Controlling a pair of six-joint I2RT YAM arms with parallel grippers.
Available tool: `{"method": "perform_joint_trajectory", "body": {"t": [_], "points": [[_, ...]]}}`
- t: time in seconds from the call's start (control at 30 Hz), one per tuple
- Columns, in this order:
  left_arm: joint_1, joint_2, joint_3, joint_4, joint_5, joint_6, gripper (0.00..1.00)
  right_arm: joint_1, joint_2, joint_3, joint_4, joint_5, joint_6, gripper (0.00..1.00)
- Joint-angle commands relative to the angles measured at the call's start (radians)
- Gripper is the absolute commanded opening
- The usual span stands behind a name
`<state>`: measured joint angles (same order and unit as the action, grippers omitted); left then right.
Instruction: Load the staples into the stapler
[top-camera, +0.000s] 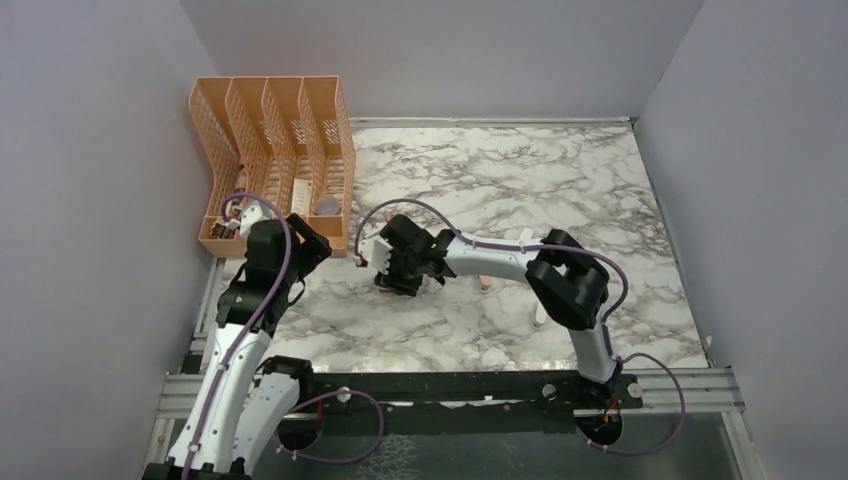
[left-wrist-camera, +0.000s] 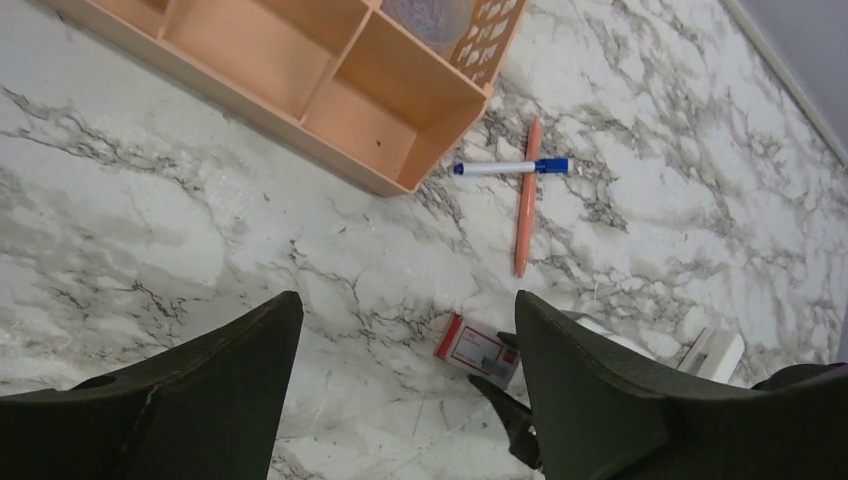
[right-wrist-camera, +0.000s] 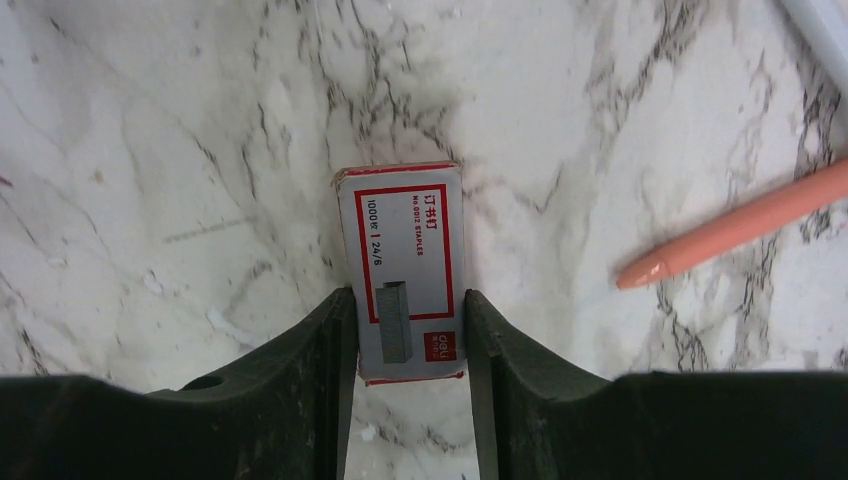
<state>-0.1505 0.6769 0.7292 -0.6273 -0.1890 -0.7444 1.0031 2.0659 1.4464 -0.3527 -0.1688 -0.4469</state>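
**Right jaws clenched on the staple box, left jaws released**

Top view: The left arm (top-camera: 262, 275) bends toward the orange desk organiser (top-camera: 275, 150), which stands at the back left of the marble bench (top-camera: 520, 180). The right arm (top-camera: 500, 262) reaches leftward, its wrist low near the bench's middle. The wrist hides its jaws and whatever lies under them. One end of the orange pen (top-camera: 483, 284) shows beside the wrist.

Left wrist view: The left jaws are released, spread wide above bare marble with nothing between them. Beyond them a white pen with a blue cap (left-wrist-camera: 510, 167) lies across the orange pen, just beside the organiser's corner. Nearer, the red-and-white staple box (left-wrist-camera: 478, 350) lies flat on the bench, with a dark finger of the right jaws against it. A small white object, apparently the stapler (left-wrist-camera: 715, 352), sits to the box's right, apart from it.

Right wrist view: The staple box lies label up on the bench, its near end between the right jaws. Both fingers press its long sides, so the jaws are grasping the box. The orange pen's tip lies to the right, clear of the box.
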Motion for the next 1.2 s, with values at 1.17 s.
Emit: {"method": "perform_joint_trajectory", "body": {"t": [1.17], "points": [[-0.173, 0.715, -0.277, 0.913, 0.700, -0.130, 0.46, -0.122, -0.152, -0.291, 0.119, -0.135, -0.104, 0.48]]}}
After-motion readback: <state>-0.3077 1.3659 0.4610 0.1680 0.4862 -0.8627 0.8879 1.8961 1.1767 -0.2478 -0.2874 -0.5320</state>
